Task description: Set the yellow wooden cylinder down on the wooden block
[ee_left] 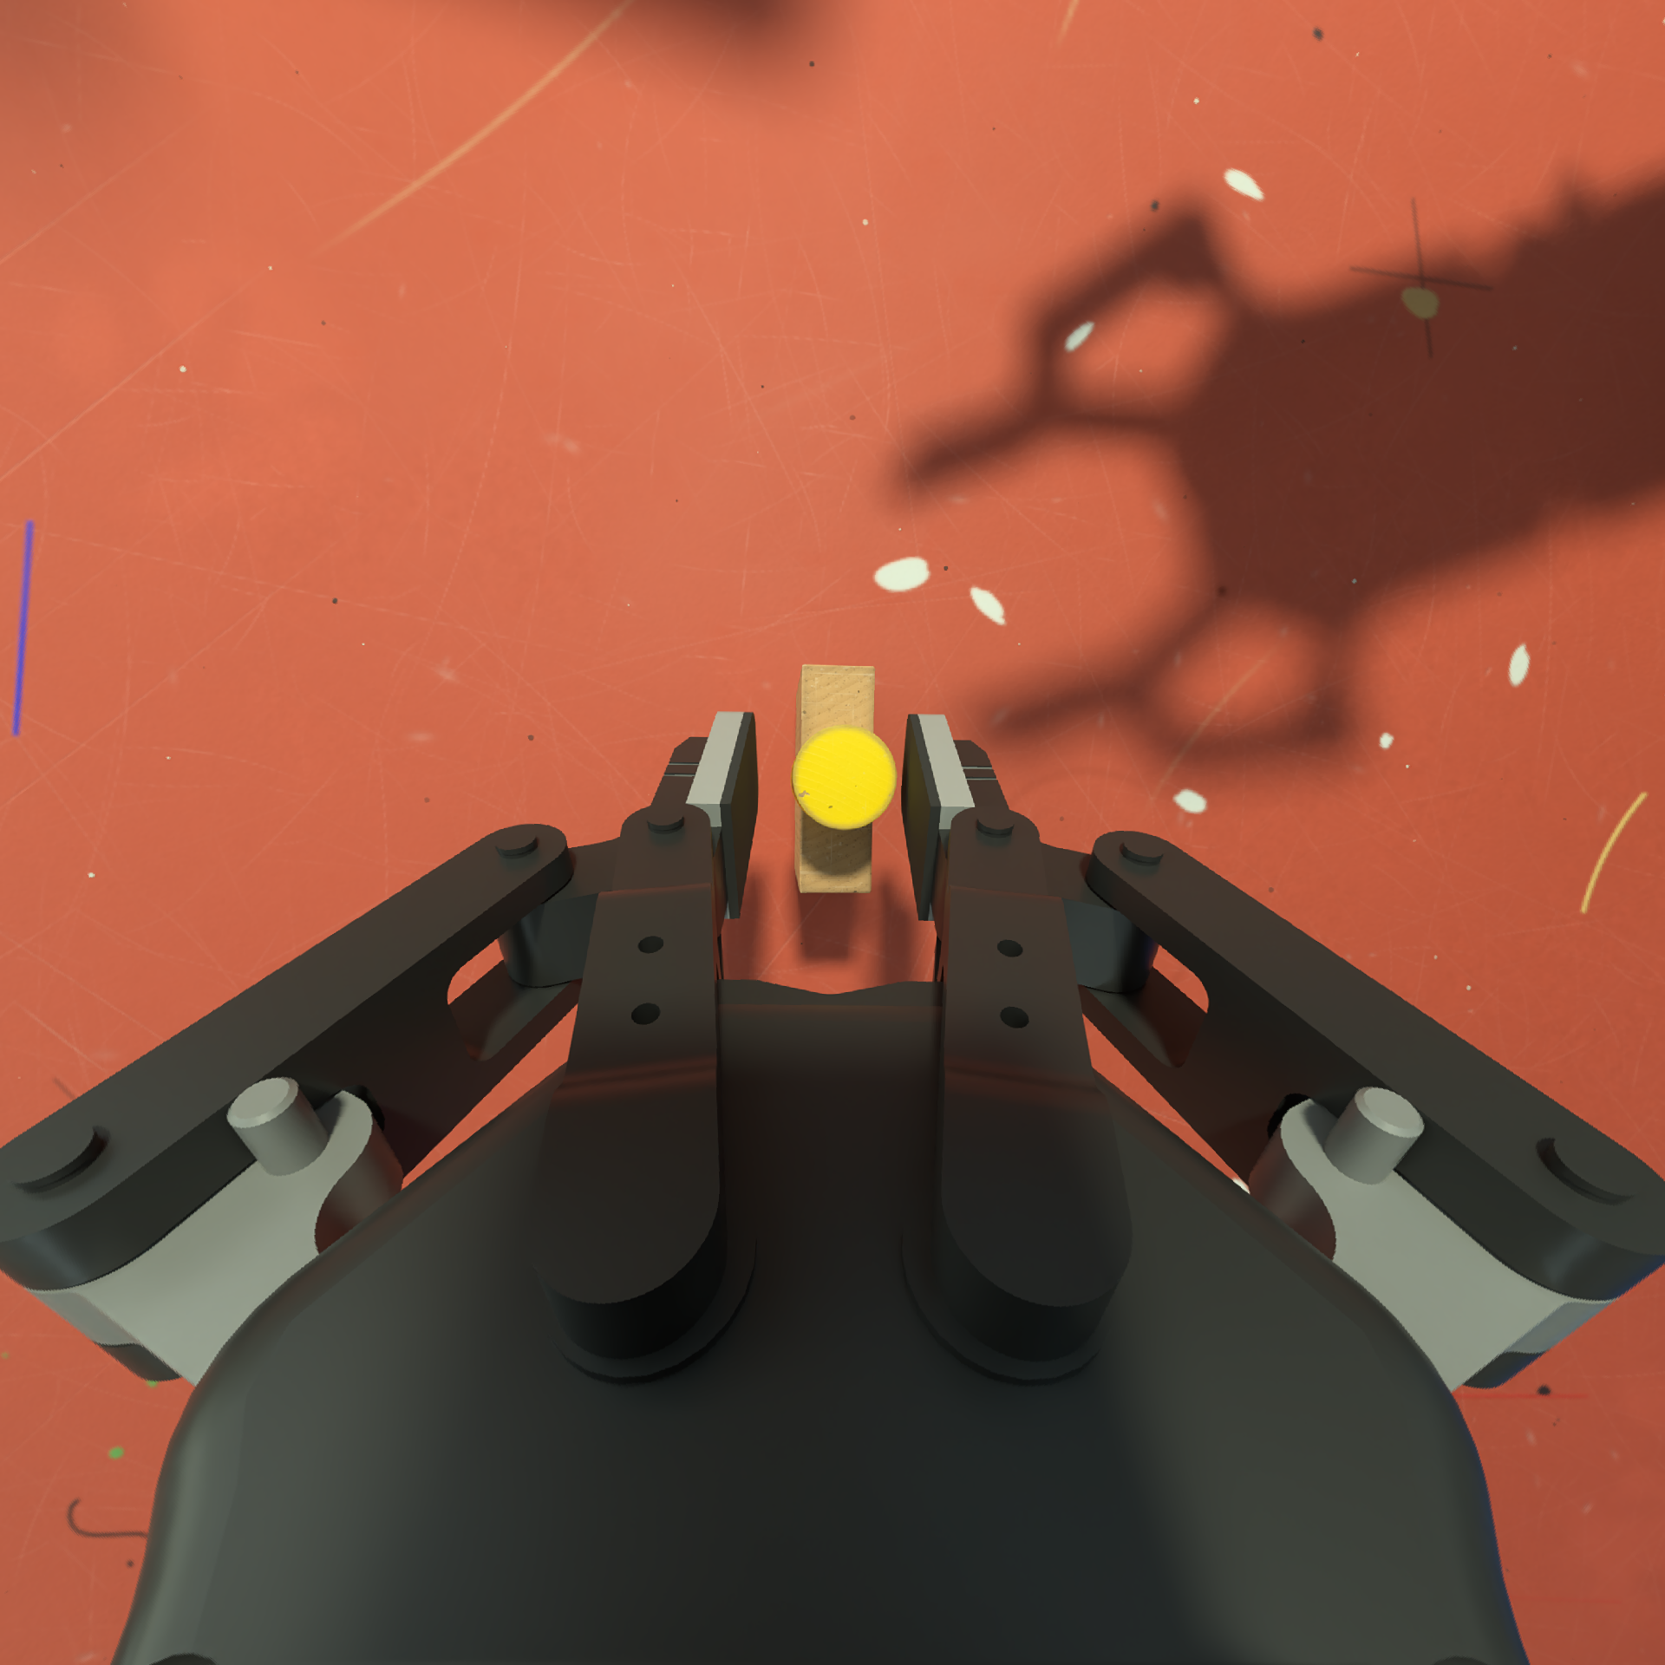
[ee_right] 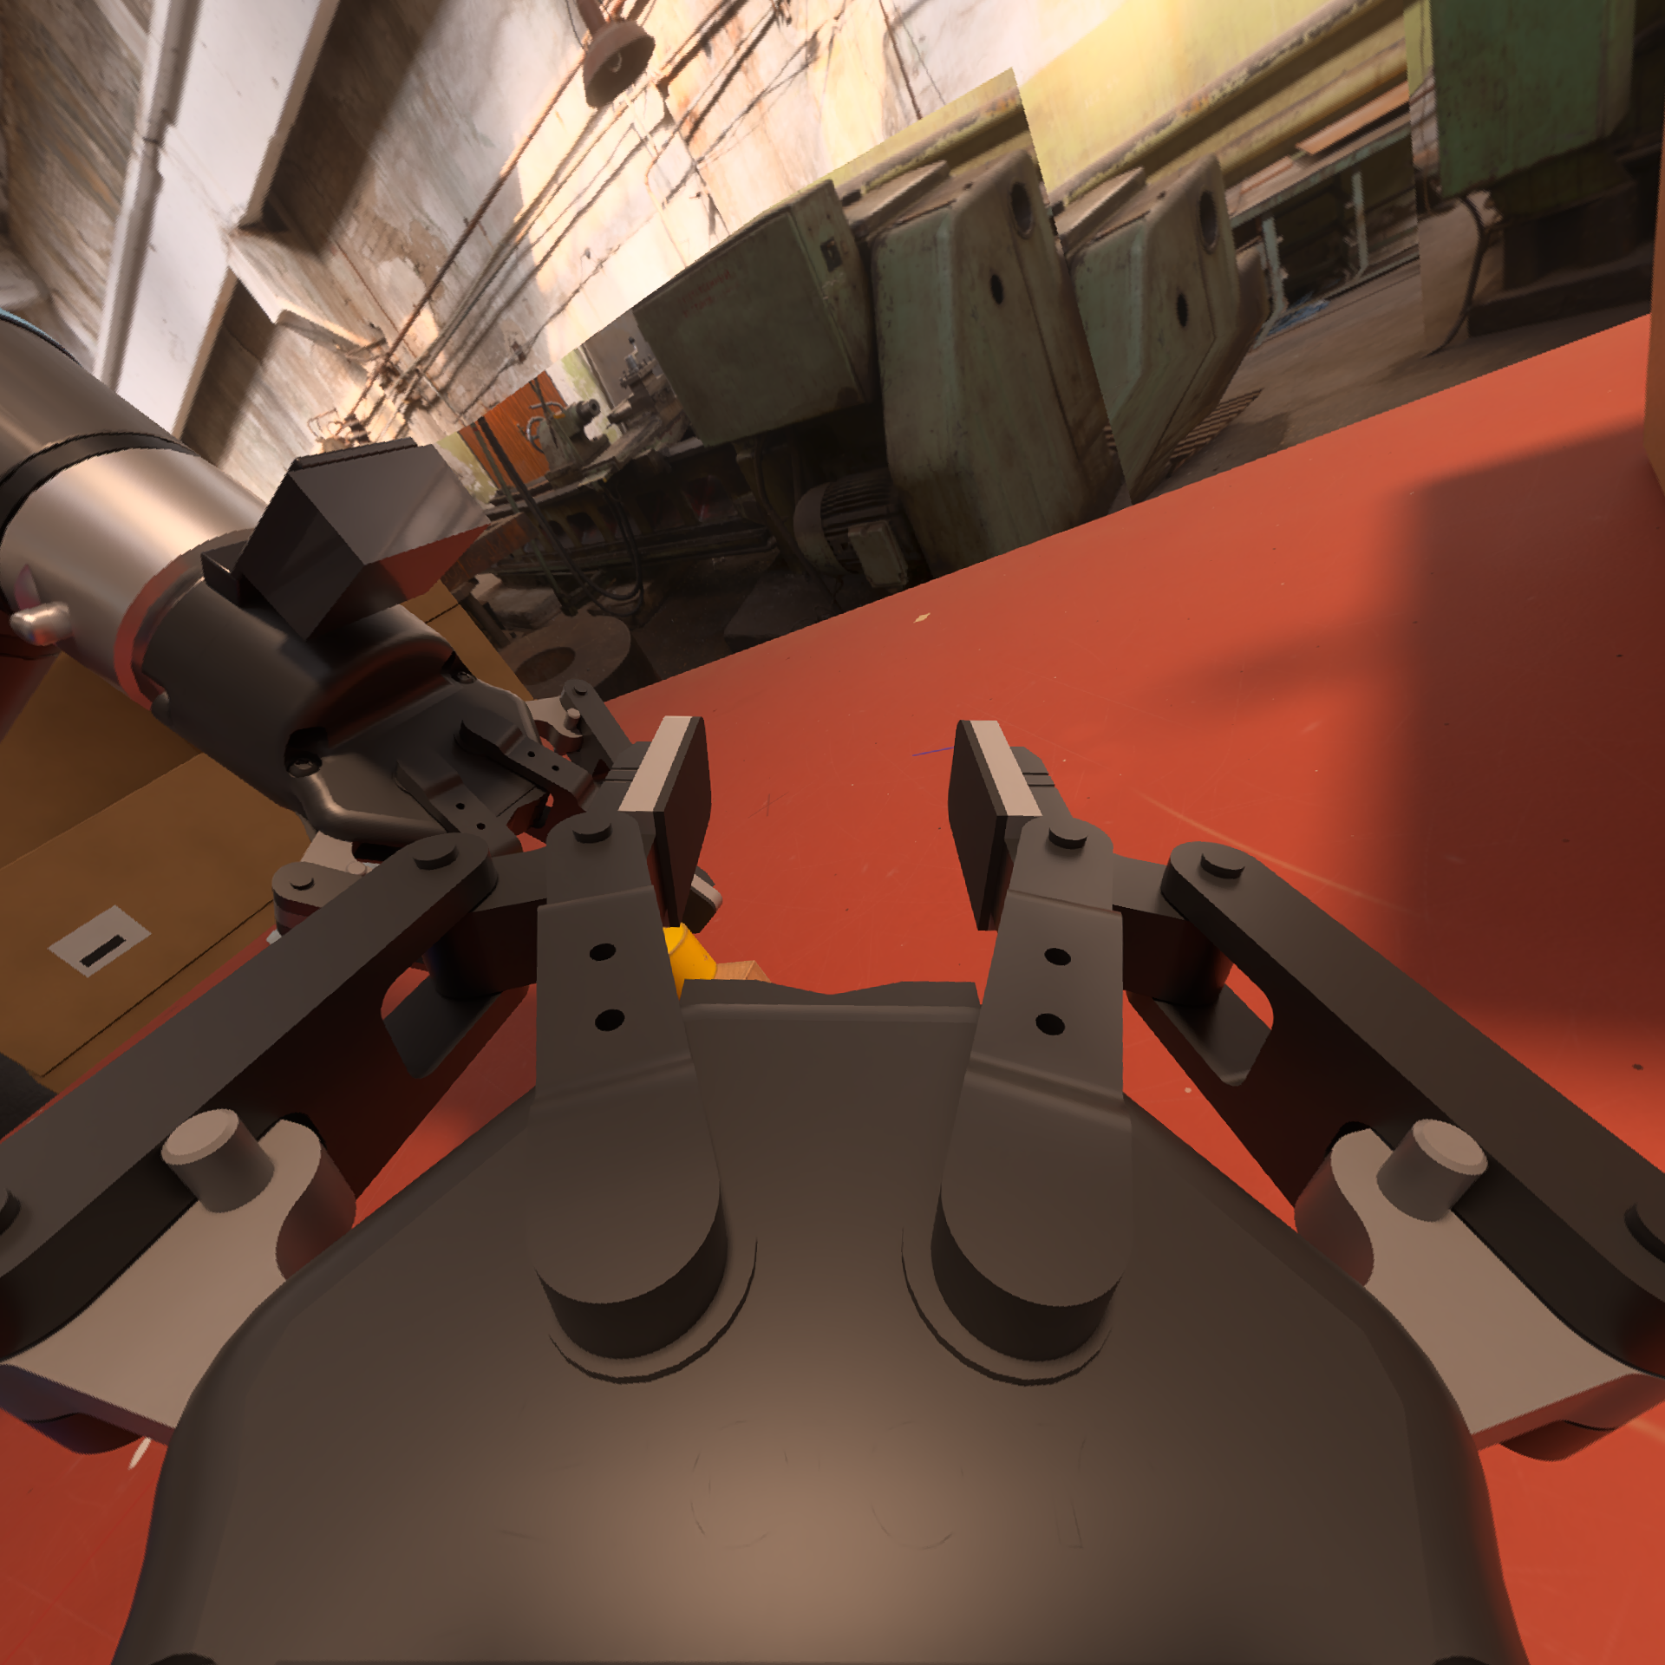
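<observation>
In the left wrist view I look straight down on the yellow wooden cylinder (ee_left: 844,777), which stands upright on the long wooden block (ee_left: 836,698) lying on the red table (ee_left: 360,541). My left gripper (ee_left: 831,730) is open, with one finger on each side of the cylinder and small gaps showing. My right gripper (ee_right: 829,748) is open and empty above the table. In the right wrist view a bit of the cylinder (ee_right: 689,959) and block (ee_right: 743,971) shows behind my left finger, under the left gripper (ee_right: 504,766).
Brown cardboard boxes (ee_right: 135,856) stand at the left past the left arm. A tan object (ee_right: 1656,405) stands at the right edge and casts a shadow. The table's far edge (ee_right: 1081,518) runs diagonally. The right gripper's shadow (ee_left: 1261,504) lies beyond the block.
</observation>
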Controlling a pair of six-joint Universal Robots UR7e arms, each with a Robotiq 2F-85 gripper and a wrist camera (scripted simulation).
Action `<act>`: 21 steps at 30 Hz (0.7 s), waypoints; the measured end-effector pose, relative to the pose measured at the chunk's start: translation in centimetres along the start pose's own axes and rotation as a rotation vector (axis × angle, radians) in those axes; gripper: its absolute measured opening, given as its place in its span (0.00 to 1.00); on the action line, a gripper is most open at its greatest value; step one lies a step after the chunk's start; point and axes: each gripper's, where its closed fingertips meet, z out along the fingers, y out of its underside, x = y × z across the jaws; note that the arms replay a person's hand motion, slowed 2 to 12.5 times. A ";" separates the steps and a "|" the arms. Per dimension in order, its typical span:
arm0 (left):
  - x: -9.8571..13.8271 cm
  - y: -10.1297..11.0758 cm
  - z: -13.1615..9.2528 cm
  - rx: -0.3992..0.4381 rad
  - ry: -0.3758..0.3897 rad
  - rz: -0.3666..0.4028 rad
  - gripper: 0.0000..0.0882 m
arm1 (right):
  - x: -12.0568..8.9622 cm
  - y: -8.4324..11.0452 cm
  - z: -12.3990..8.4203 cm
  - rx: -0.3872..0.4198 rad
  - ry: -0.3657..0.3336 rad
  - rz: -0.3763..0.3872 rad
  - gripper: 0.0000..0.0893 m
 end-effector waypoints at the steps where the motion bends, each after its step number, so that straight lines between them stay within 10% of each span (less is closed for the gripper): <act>1: 0.0 0.0 0.0 0.001 0.000 0.000 0.34 | 0.0 0.0 0.0 0.000 0.000 -0.001 0.54; 21: -0.1 -0.1 -1.4 0.045 -0.015 -0.013 0.49 | -0.2 0.1 0.0 -0.017 -0.011 -0.025 0.55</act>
